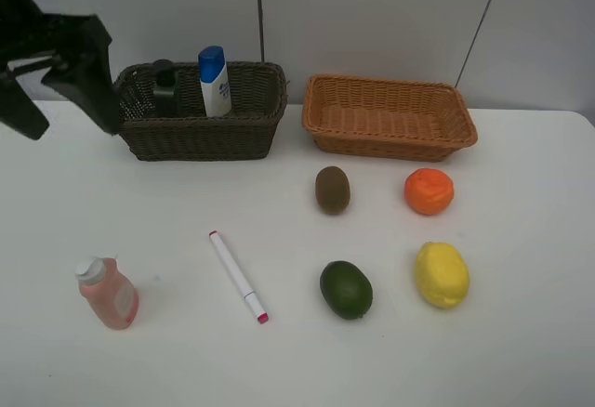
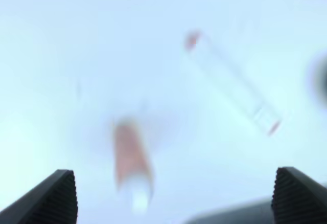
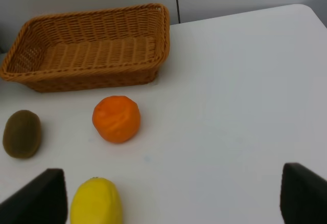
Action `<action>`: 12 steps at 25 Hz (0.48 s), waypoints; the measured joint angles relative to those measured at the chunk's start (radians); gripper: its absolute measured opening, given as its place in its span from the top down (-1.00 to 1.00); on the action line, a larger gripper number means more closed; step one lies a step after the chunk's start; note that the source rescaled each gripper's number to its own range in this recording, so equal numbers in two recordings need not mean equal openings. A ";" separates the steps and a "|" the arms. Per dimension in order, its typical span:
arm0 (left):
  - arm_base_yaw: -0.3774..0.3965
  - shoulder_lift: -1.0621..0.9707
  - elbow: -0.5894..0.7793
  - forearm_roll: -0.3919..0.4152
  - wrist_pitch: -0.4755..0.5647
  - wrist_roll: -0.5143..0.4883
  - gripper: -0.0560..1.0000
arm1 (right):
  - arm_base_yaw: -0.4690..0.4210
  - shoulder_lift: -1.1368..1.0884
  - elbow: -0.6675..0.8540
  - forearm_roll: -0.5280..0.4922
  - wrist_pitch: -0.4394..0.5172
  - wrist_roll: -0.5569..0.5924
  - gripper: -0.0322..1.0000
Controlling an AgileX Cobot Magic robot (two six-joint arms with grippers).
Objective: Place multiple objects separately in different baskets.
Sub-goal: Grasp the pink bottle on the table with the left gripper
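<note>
The dark brown basket (image 1: 200, 137) holds the dark green pump bottle (image 1: 165, 86) and the white blue-capped tube (image 1: 215, 80). The tan basket (image 1: 390, 142) (image 3: 87, 78) has nothing in it. On the table lie a kiwi (image 1: 332, 190) (image 3: 21, 133), orange (image 1: 429, 190) (image 3: 116, 118), lemon (image 1: 442, 274) (image 3: 96, 202), dark green fruit (image 1: 346, 289), marker (image 1: 237, 277) (image 2: 232, 83) and pink bottle (image 1: 108, 293) (image 2: 132, 157). My left gripper (image 1: 72, 133) (image 2: 176, 198) hangs open to the left of the dark basket, high above the pink bottle. My right gripper (image 3: 171, 198) is open and holds nothing.
A wall runs right behind both baskets. The two baskets stand side by side at the back of the white table (image 1: 521, 333). The right arm does not show in the high view. The left wrist view is blurred.
</note>
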State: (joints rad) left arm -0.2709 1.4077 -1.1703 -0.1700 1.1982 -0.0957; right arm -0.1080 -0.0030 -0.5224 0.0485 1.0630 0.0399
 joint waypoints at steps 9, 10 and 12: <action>0.000 -0.016 0.365 0.019 -0.091 0.025 -1.00 | 0.000 0.000 0.000 0.000 0.000 0.000 -0.93; 0.000 -0.010 0.383 0.019 -0.112 0.032 -1.00 | 0.000 0.000 0.000 0.000 0.000 0.000 -0.93; 0.000 0.000 0.404 0.019 -0.147 0.037 -1.00 | 0.000 0.000 0.000 0.000 0.000 0.000 -0.93</action>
State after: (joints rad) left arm -0.2709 1.4080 -0.7663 -0.1511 1.0516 -0.0586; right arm -0.1080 -0.0030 -0.5224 0.0485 1.0630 0.0399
